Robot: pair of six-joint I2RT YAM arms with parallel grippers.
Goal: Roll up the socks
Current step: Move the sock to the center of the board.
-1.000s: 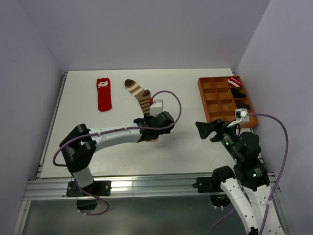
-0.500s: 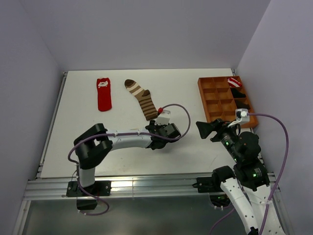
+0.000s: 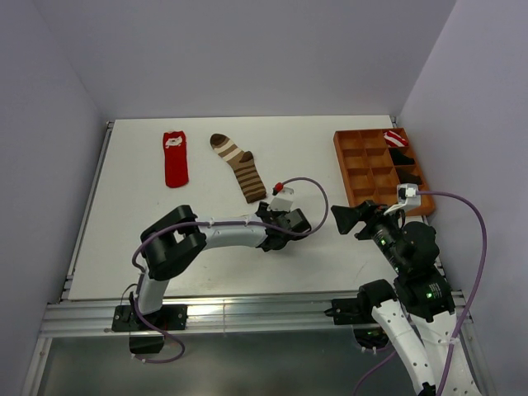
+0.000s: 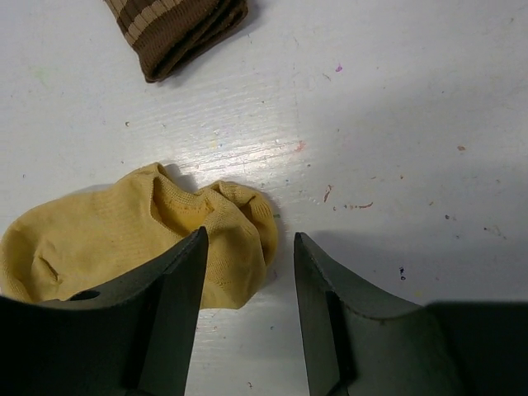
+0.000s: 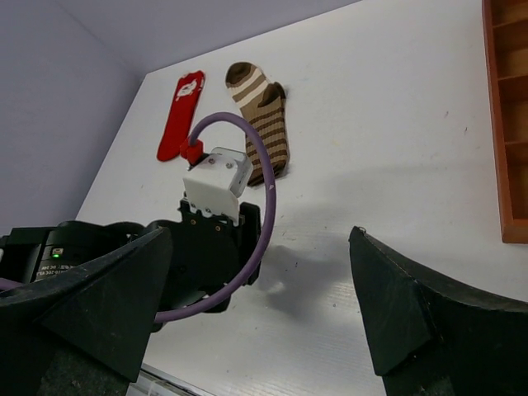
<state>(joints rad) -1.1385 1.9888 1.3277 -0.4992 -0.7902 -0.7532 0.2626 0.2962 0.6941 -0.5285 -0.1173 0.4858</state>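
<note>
Swung right since a second ago, the left gripper (image 3: 282,229) hangs low seen from above, the red sock (image 3: 174,158) lying well apart; its wrist view shows half-spread jaws straddling the bunched end of the yellow sock (image 4: 140,247), so I'd bite deep before rolling; right wrist view: right gripper (image 5: 260,239) gaping, empty.

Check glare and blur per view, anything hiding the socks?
Left wrist: glare streak on the table just above the mustard sock, sock itself sharp, left gripper's fingers dark and soft. Right wrist: right gripper's fingers blurred, striped sock beyond is clear. Top external: even light, sharp, bright reflection on the front rail.
</note>
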